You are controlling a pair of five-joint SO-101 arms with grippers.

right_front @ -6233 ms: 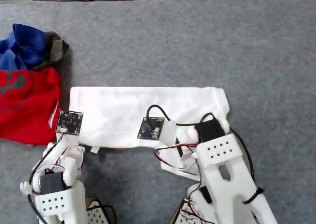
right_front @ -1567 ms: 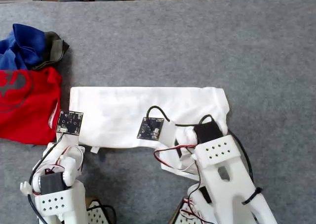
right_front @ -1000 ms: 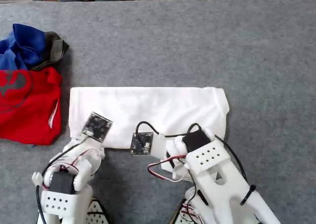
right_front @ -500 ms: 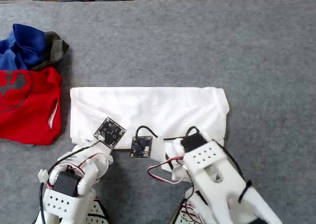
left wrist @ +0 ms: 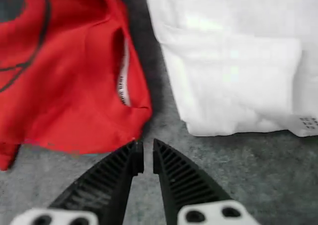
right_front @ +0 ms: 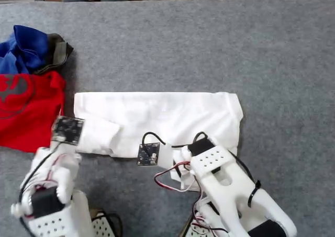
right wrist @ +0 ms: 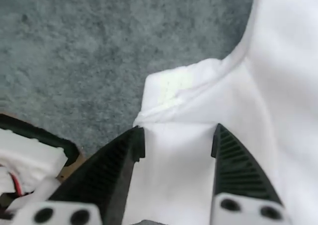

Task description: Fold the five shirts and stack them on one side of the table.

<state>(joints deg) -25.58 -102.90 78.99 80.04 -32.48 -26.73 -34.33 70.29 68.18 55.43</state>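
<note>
My left gripper (left wrist: 144,154) is hovering nearly closed, empty, above the grey worktop (right_front: 209,43) between the red shirt (right_front: 26,116) and the folded white shirt (right_front: 167,116). My right gripper (right wrist: 175,135) is standing part open astride the white shirt's near edge.

Left arm (right_front: 52,221) and right arm (right_front: 230,184) are white plastic with perforated housings; red, black and white cables (right_front: 168,170) loop off the right. Left gripper (left wrist: 144,155) and right gripper (right wrist: 176,135) have black ribbed fingers (left wrist: 107,180).
</note>
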